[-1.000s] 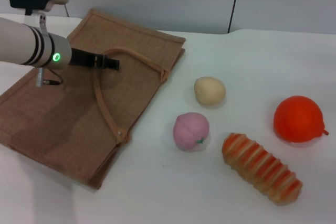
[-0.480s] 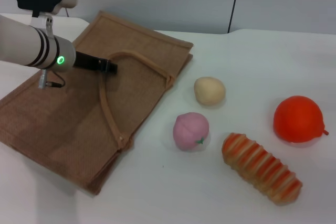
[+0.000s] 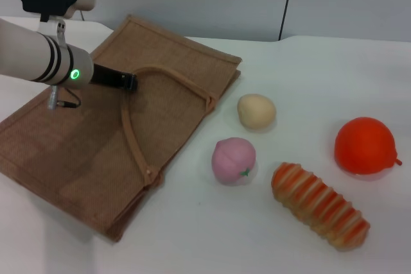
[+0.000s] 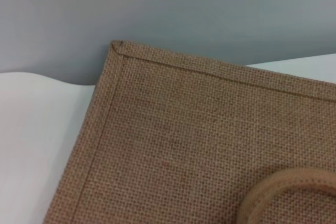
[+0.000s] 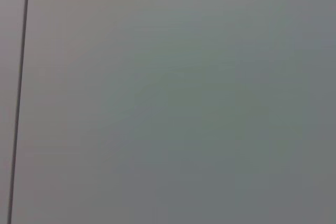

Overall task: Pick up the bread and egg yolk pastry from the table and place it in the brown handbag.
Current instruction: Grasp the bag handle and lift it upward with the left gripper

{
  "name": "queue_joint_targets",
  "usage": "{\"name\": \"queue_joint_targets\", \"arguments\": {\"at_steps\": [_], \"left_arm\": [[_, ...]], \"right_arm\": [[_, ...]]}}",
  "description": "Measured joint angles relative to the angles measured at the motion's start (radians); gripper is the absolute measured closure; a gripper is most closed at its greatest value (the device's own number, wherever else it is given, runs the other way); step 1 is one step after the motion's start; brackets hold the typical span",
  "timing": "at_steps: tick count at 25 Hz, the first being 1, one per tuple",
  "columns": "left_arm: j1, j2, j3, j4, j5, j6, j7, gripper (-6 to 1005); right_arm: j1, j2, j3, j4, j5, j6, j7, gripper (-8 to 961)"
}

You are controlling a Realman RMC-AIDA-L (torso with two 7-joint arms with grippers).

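Observation:
The brown handbag (image 3: 77, 152) lies flat on the left of the white table (image 3: 212, 235), one loop handle (image 3: 173, 76) flat on top. My left gripper (image 3: 131, 81) is over the bag, closing on that handle near its top. The left wrist view shows the bag's woven cloth (image 4: 184, 140) with a corner and part of the handle (image 4: 283, 187). The egg yolk pastry (image 3: 256, 111), a pale beige ball, sits just right of the bag. Near the front right lies the bread (image 3: 319, 205), a striped orange and cream loaf. My right gripper is out of view.
A pink peach-like ball (image 3: 234, 160) rests between the pastry and the bread. A round orange-red fruit (image 3: 364, 145) sits at the far right. A grey wall stands behind the table, and the right wrist view shows only that wall.
The bag has slid and turned, its far right corner moving right towards the pastry. My left gripper has begun to close on the handle.

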Motion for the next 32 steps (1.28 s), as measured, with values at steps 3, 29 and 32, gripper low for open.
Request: {"name": "queue_joint_targets", "arguments": {"at_steps": [3,29,32], "left_arm": [[0.0,0.0,0.0,0.0,-0.003,0.005,0.003,807],[0.23,0.015,-0.002,0.007,-1.025,-0.405,0.711,878],[0.264,0.018,-0.003,0.002,-1.116,-0.469,0.763,878]], "right_arm": [[0.0,0.0,0.0,0.0,0.0,0.0,0.0,93],[0.013,0.002,-0.012,-0.005,-0.122,-0.012,0.063,93],[0.025,0.001,-0.012,-0.013,-0.2,-0.008,0.066,93]]}}
